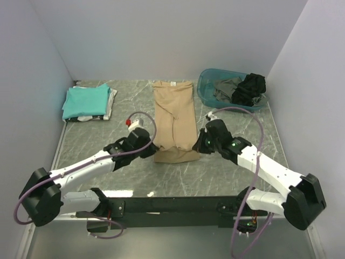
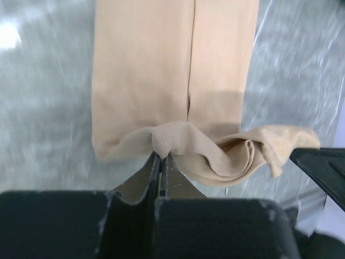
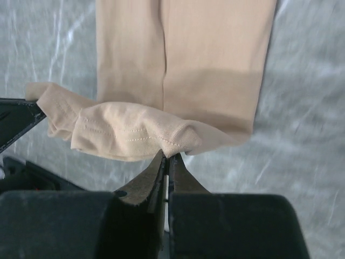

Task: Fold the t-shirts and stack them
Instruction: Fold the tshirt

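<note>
in left tool (image 2: 160,158), tan t-shirt (image 2: 141,70) hem

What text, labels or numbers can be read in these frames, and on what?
No text can be read in any view.
Neck label on the tan shirt: white, too small to read.
Teal shirt and bin: no print visible.
Wrist views: only plain tan cloth and black fingers, no markings.

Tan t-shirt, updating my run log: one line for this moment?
left hand: shut on tan t-shirt hem | right hand: likewise | hem: lifted
</note>
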`<state>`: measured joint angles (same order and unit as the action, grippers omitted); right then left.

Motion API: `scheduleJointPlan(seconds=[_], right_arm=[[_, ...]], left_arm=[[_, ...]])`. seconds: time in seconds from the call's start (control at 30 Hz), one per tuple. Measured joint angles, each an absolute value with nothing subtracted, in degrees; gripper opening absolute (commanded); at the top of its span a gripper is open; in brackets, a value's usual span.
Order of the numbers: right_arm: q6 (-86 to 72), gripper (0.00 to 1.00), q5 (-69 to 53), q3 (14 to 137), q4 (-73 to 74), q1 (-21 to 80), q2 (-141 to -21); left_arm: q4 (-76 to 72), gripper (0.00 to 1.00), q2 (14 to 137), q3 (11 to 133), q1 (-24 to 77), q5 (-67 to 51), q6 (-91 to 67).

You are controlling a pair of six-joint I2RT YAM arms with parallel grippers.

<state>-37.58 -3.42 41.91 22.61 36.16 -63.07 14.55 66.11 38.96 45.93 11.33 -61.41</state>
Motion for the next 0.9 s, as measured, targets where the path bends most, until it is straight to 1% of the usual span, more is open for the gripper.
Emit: scheduleJointPlan(seconds=[0.27, 0.53, 0.9], right_arm=[[-33.32, 0.00, -4.08, 52.18, 20.03, 30.00, -74.28], [-30.98, 0.00, -7.25, 61.32, 18.28, 25.69, -85.54], [-30.15, 0.00, -11.09, 70.59, 17.98, 21.82, -98.15]], left_arm=[[11.14, 0.01, 74.76, 46.76, 38.06, 11.22, -54.72], [8.49, 0.01, 84.99, 54.35, 31.44, 7.46, -49.74], [7.94, 0.01, 98.59, 65.08, 27.51, 2.24, -45.08]])
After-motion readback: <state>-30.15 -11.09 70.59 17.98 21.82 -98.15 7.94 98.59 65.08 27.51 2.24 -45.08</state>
